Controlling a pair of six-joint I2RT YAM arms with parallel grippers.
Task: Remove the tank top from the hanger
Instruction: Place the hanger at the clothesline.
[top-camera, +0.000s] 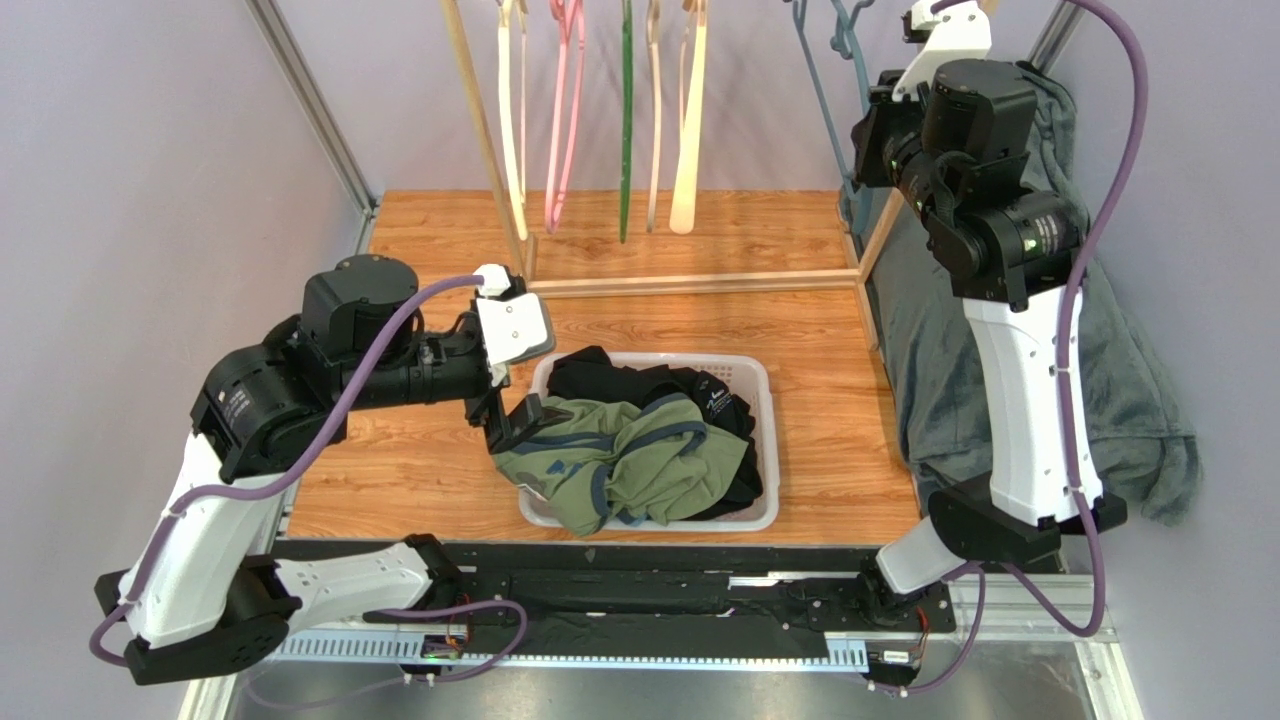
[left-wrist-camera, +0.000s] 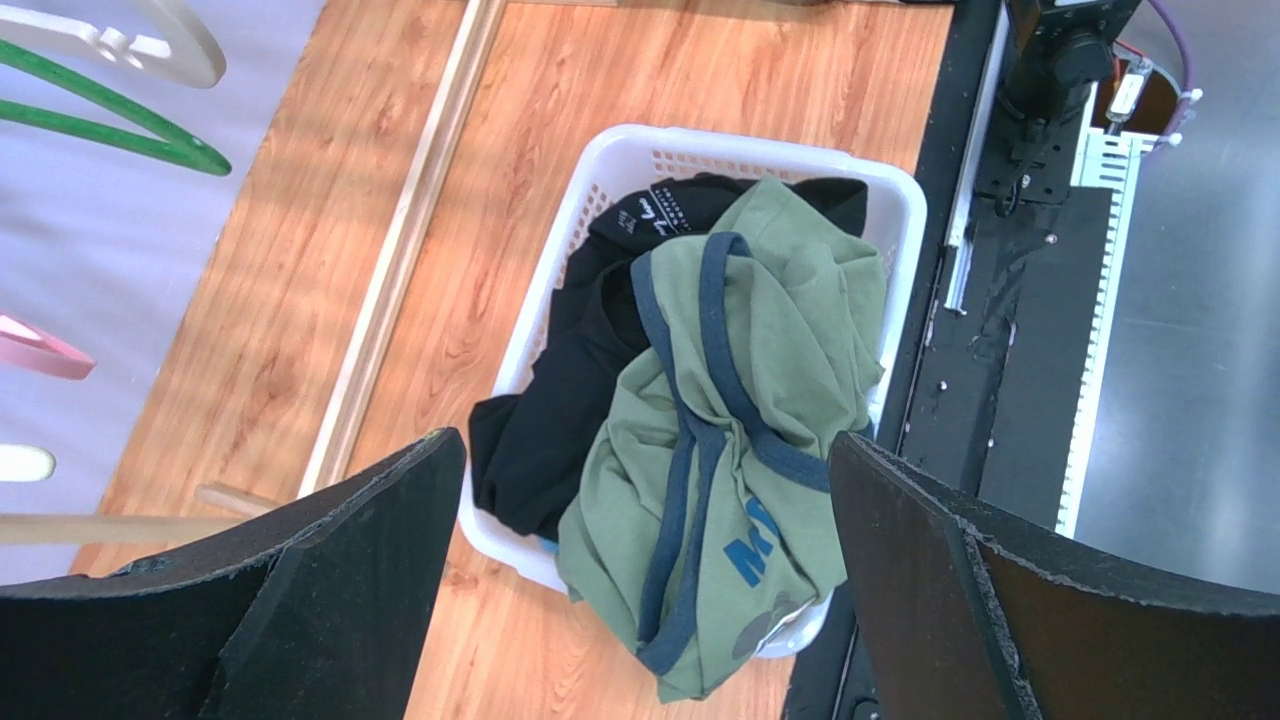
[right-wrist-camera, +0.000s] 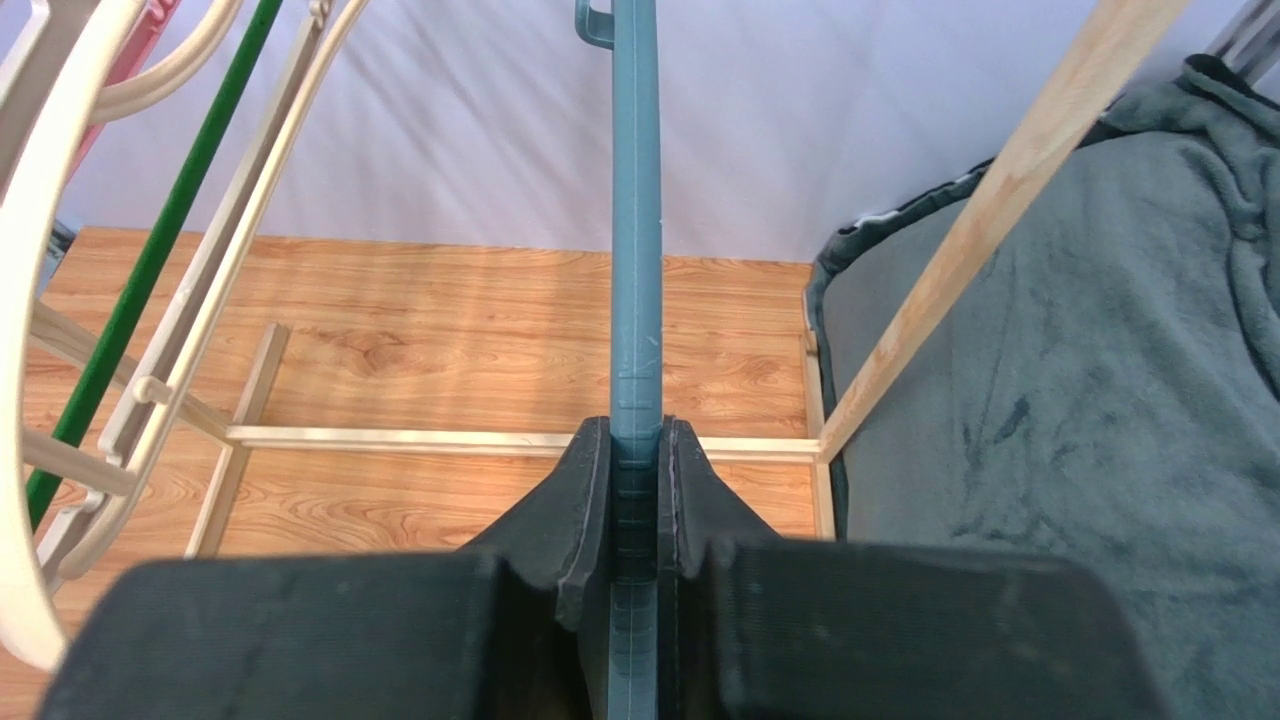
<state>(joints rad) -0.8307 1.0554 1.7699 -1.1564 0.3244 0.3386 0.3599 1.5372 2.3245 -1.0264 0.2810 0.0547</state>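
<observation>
Left pincer (left-wrist-camera: 639, 450) is wide open and holds nothing; it hangs high over the white basket (left-wrist-camera: 721, 143) on the table (top-camera: 421, 480). Right under it lies the green tank top (left-wrist-camera: 751, 390), crumpled on top of some black clothes (left-wrist-camera: 556, 405) (one end spills over the basket's rim on the side near the left arm (top-camera: 271, 405)). Its long side runs from the far part of the basket toward that rim, and in the left wrist view it sits between the two open fingers. Right pincer (right-wrist-camera: 639, 435) is up high by the wooden rack (right-wrist-camera: 992, 195), well apart from the basket, squeezed shut on a bare teal hanger (right-wrist-camera: 637, 225) that points straight up from it. So I think the top is already off the hanger, and the left arm is the nearer one to it
</observation>
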